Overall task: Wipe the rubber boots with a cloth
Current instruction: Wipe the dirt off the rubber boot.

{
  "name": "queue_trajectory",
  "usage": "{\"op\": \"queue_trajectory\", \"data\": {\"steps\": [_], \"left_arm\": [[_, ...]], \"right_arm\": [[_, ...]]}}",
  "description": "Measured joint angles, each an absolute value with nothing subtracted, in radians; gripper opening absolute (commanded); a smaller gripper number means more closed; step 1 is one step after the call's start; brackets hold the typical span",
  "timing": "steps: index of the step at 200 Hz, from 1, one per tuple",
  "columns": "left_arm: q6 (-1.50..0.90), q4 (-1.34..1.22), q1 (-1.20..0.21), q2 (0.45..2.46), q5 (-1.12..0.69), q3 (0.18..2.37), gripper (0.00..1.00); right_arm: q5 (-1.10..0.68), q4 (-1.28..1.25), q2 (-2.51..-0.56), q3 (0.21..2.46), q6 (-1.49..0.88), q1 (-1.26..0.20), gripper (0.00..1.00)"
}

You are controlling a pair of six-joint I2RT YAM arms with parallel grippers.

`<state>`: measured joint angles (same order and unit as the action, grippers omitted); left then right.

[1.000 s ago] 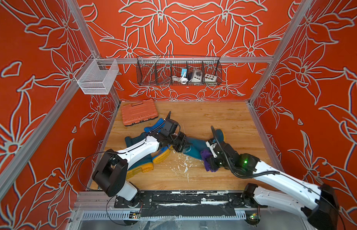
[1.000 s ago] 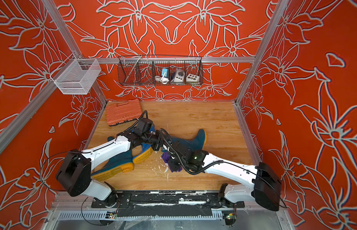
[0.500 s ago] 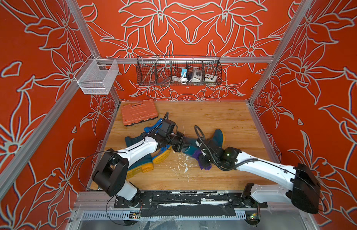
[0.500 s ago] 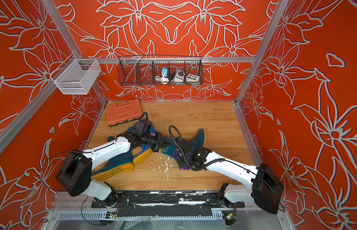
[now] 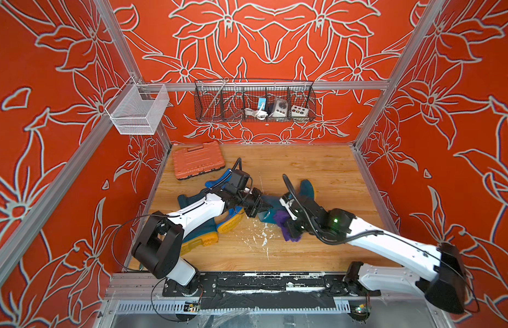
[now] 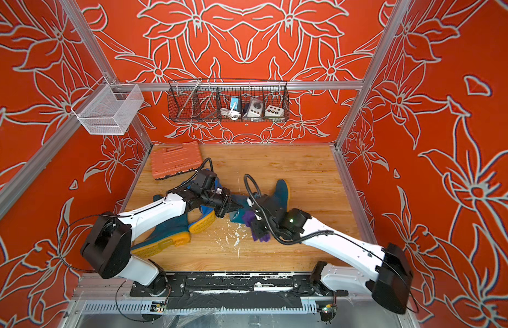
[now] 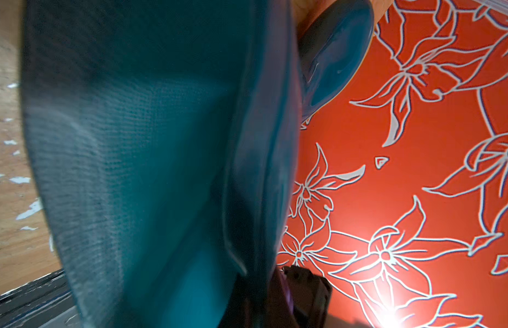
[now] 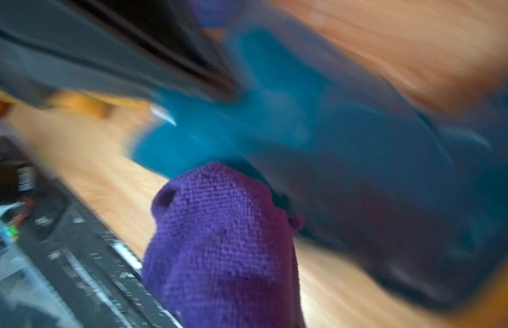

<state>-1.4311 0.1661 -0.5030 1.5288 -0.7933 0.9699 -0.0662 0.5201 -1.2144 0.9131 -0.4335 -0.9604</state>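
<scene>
At the far left, by the back wall, the orange tool case lay flat on the wooden table. Under my left arm the near teal boot lay on its side, yellow sole towards the front edge, with the bright blue boot just beyond it. My left gripper was clamped tight on the top rim of the middle teal boot, which lay across the middle of the table, toe towards the back. To its right, my right gripper was closed on the purple cloth, bunched up against that boot's shaft. My right wrist view was blurred and showed little besides cloth and teal rubber.
</scene>
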Motion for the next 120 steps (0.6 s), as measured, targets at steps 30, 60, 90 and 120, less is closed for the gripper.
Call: {"op": "queue_trajectory", "data": {"steps": [30,60,90,120], "left_arm": [[-1.419,0.179,-0.494,1.566,-0.801,0.985,0.00],[-1.391,0.177,-0.492,1.597,-0.815,0.997,0.00],[-1.328,0.213,-0.492,1.621,-0.834,1.018,0.00],[-1.236,0.289,-0.492,1.654,-0.852,1.071,0.00]], "right_arm": [[-0.114,0.470,-1.321,0.930,-0.364,-0.951,0.00],[-0.116,0.507,-1.225,0.800,-0.364,-0.817,0.00],[-0.099,0.634,-1.022,0.663,-0.412,-0.578,0.00],[-0.169,0.661,-0.959,0.675,-0.467,-0.575,0.00]]}}
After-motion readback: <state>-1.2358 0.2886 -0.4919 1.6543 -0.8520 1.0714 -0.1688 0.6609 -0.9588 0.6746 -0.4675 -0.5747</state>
